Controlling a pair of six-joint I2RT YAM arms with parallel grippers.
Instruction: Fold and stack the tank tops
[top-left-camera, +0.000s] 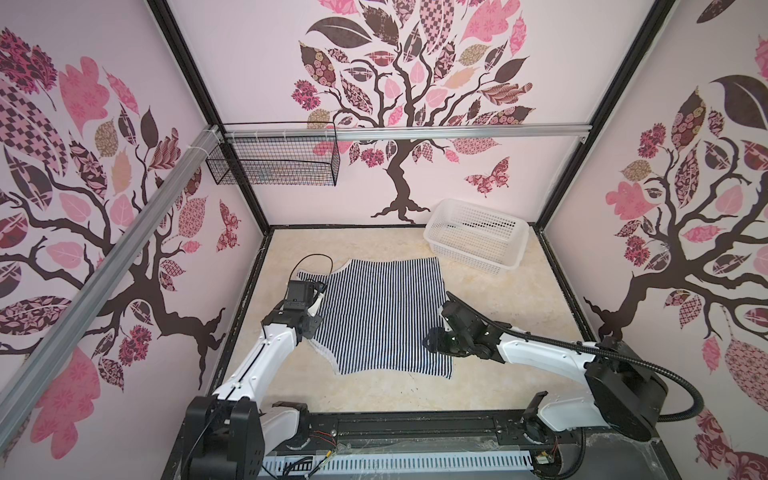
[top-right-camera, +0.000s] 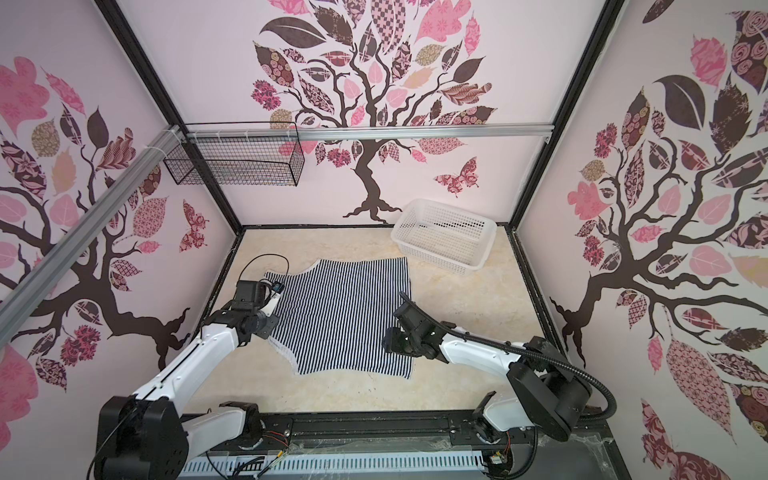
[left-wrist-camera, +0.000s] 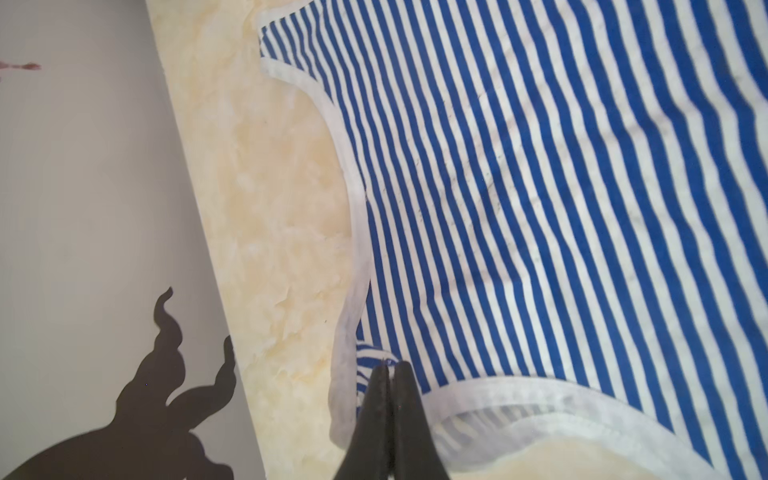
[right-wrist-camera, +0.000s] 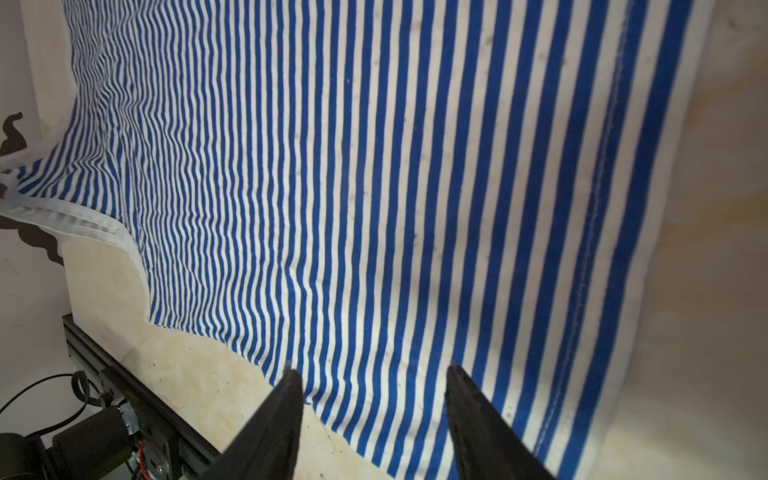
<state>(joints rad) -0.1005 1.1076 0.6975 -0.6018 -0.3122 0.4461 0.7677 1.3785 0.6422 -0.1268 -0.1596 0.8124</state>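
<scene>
A navy-and-white striped tank top (top-left-camera: 382, 316) (top-right-camera: 345, 316) lies spread flat on the marbled table, with its white-edged neck and straps toward the left. My left gripper (left-wrist-camera: 388, 365) (top-left-camera: 309, 328) is shut on a small bunch of striped cloth at the near strap, beside the white edging (left-wrist-camera: 357, 249). My right gripper (right-wrist-camera: 372, 370) (top-left-camera: 430, 340) hovers open over the near right part of the tank top (right-wrist-camera: 374, 187), close to its hem. Nothing is between its fingers.
A white perforated basket (top-left-camera: 473, 249) (top-right-camera: 440, 245) stands at the back right of the table. A black wire basket (top-left-camera: 274, 166) hangs on the back rail at the left. Printed walls close in three sides; a black rail (right-wrist-camera: 124, 374) runs along the front.
</scene>
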